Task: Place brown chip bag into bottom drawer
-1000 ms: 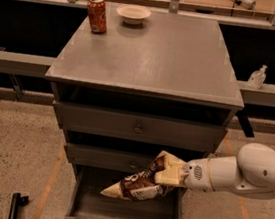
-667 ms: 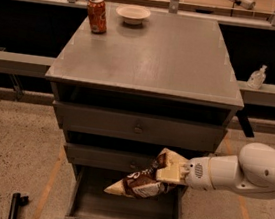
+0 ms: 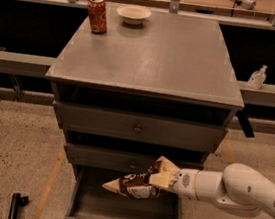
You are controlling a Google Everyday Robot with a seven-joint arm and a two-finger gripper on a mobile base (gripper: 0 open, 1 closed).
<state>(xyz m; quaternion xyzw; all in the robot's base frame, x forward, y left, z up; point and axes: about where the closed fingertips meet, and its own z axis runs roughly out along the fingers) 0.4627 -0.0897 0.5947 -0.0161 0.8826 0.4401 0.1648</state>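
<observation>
The brown chip bag, crinkled dark brown with cream-yellow ends, hangs tilted over the open bottom drawer. My gripper comes in from the right on a white arm and is shut on the bag's right end. The bag's left tip points down and left, above the drawer's grey plank floor, not touching it. The drawer is pulled out toward the camera at the foot of the grey cabinet.
The grey cabinet top carries an orange soda can and a white bowl at the back. Two shut drawer fronts with round knobs sit above. A sanitizer bottle stands on a ledge at right. A black object lies on the floor at left.
The gripper and the bag have shifted slightly left and down over the open drawer. Nothing else has moved.
</observation>
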